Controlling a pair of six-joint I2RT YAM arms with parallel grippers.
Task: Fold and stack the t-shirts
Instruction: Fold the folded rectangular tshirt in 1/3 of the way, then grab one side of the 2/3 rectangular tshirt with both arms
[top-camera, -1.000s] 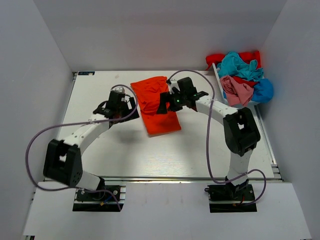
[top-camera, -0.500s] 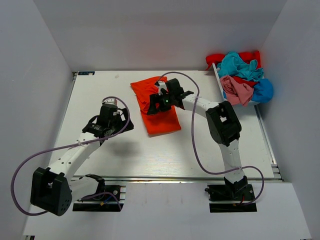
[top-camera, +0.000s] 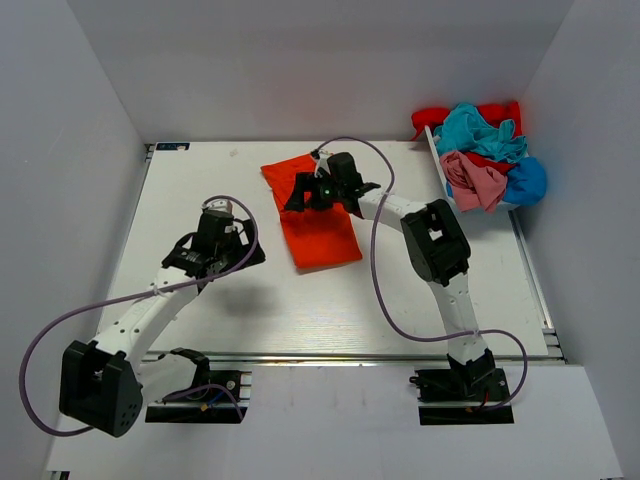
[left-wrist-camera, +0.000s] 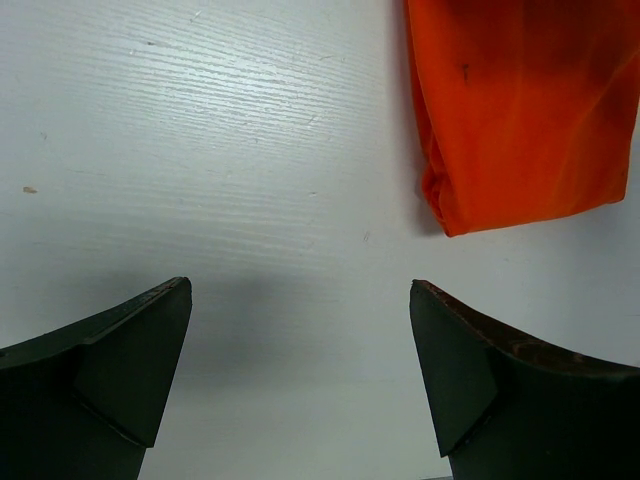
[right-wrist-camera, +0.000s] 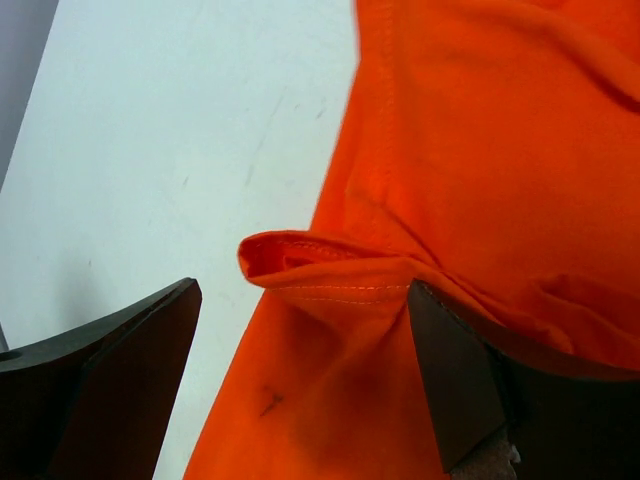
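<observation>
The bright orange-red t-shirt (top-camera: 318, 222) lies partly folded on the white table (top-camera: 400, 290), left of centre at the back. My right gripper (top-camera: 300, 195) is open and low over its upper left part. In the right wrist view the gripper (right-wrist-camera: 300, 300) straddles a raised sleeve hem fold (right-wrist-camera: 330, 270) of the shirt (right-wrist-camera: 480, 120). My left gripper (top-camera: 235, 250) is open and empty above bare table, left of the shirt. In the left wrist view the gripper (left-wrist-camera: 300, 330) has the shirt's near corner (left-wrist-camera: 520, 110) at the upper right.
A crumpled pile of teal (top-camera: 478, 130), pink (top-camera: 475, 182), red (top-camera: 438, 118) and blue (top-camera: 528, 180) t-shirts sits at the back right corner, by a white rim (top-camera: 437, 152). White walls enclose the table on three sides.
My left arm has pulled back from the shirt toward the near left. My right gripper has moved left across the shirt to its upper left edge.
</observation>
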